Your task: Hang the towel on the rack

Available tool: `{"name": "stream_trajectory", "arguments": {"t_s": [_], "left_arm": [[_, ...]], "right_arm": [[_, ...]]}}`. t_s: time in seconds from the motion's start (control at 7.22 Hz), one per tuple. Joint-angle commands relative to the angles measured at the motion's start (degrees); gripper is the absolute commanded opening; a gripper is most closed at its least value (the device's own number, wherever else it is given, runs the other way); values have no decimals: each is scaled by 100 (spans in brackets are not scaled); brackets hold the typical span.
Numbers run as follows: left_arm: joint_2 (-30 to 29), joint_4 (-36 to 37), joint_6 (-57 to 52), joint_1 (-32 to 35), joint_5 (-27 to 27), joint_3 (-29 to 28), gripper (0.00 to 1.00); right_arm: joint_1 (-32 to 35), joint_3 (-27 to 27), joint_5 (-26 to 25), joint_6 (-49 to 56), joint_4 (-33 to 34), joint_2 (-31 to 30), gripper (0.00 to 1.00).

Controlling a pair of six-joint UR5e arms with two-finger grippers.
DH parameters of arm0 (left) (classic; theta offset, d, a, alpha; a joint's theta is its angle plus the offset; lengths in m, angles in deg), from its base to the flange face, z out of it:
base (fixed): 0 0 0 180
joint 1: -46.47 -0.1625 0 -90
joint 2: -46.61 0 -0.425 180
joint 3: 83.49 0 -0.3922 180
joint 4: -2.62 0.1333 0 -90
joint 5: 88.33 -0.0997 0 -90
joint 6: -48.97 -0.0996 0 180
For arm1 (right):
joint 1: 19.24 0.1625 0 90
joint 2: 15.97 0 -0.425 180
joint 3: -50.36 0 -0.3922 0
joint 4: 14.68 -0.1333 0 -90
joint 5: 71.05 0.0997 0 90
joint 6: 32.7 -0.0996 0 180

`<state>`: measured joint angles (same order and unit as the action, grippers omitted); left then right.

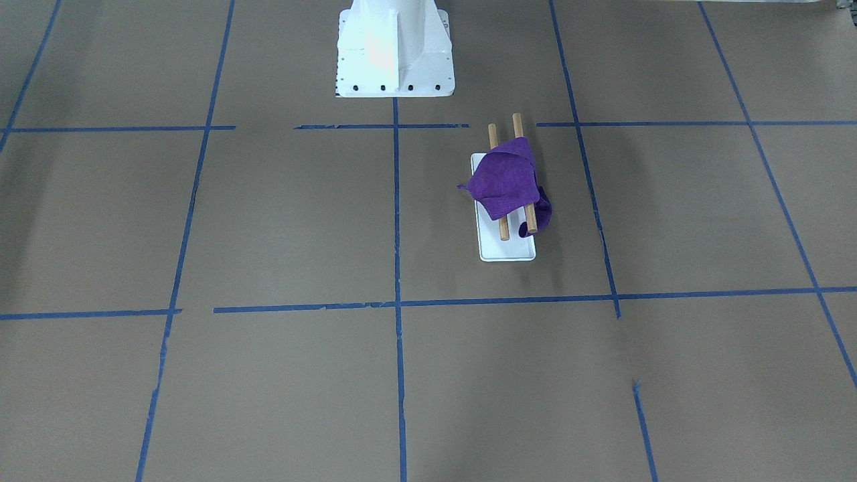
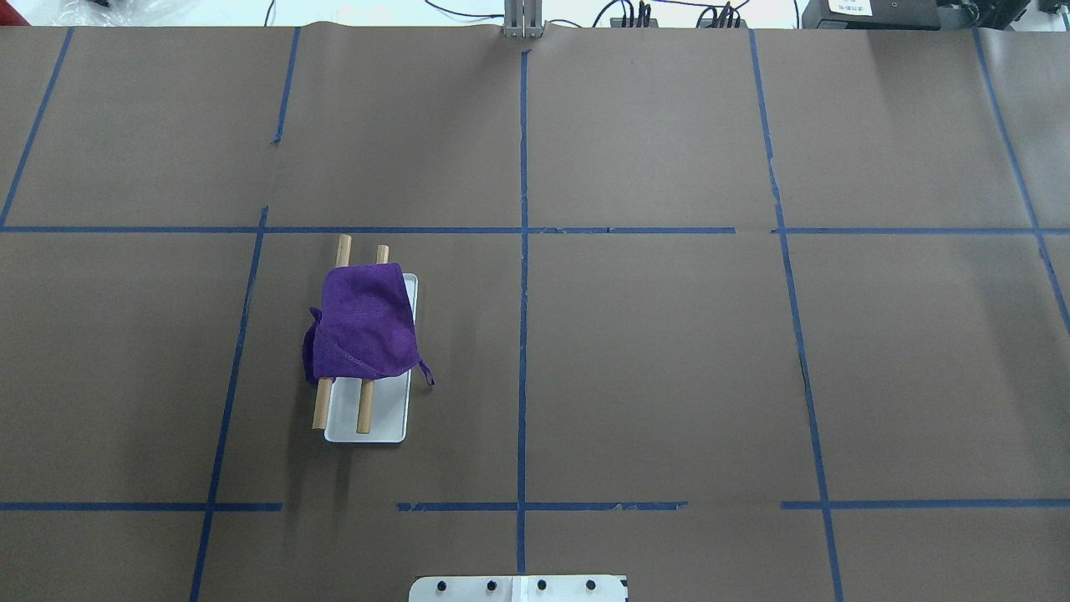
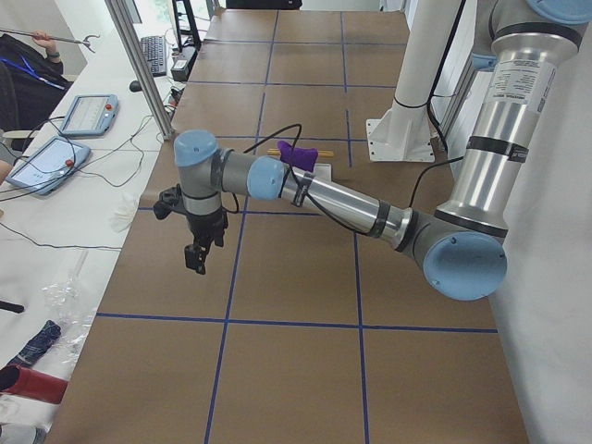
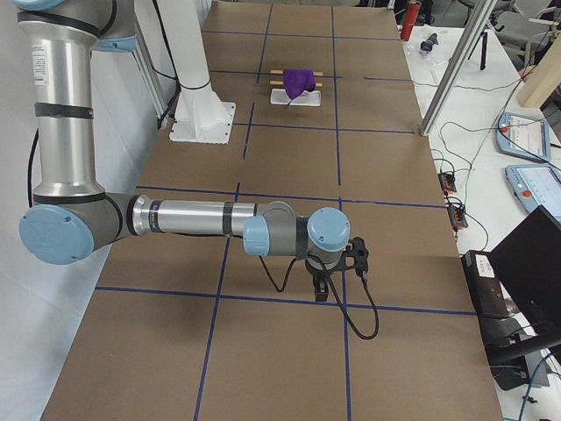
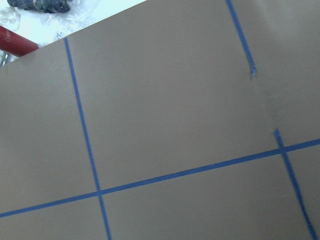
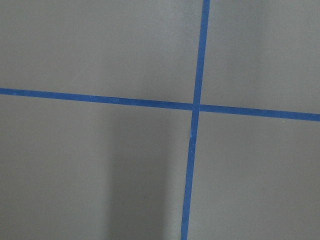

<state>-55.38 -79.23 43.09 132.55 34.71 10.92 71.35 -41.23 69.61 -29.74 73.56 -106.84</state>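
Observation:
The purple towel point(image 1: 510, 184) lies draped over the two wooden rods of the rack point(image 1: 507, 250), one side hanging down past the outer rod. The towel point(image 2: 364, 323) and the rack point(image 2: 368, 426) also show in the overhead view, and small in the left view point(image 3: 298, 155) and right view point(image 4: 300, 82). My left gripper point(image 3: 197, 259) hangs far from the rack over bare table; it shows only in the left side view and it is open. My right gripper point(image 4: 321, 289) likewise shows only in the right side view, far from the rack. Both wrist views show brown table with blue tape.
The white robot pedestal point(image 1: 394, 50) stands at the table's edge near the rack. Blue tape lines point(image 2: 523, 251) divide the brown table. Tablets point(image 3: 88, 113) and cables lie on the side bench; a laptop point(image 4: 526, 263) sits beyond the right end.

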Motion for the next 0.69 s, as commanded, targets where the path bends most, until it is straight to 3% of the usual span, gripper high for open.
{"name": "stream_trajectory", "arguments": {"t_s": [0.0,0.14,0.55], "left_arm": [[599,-340,-36,286,314,-318,100],[793,-349,-53,391,587,-283,100],[918,-340,-1,392,607,-257,100]], "right_arm": [[20,19,-4,-50,-9,16,100],[11,19,4,-59,-9,7,100],[20,-25,-4,-68,-17,-28,100]]}}
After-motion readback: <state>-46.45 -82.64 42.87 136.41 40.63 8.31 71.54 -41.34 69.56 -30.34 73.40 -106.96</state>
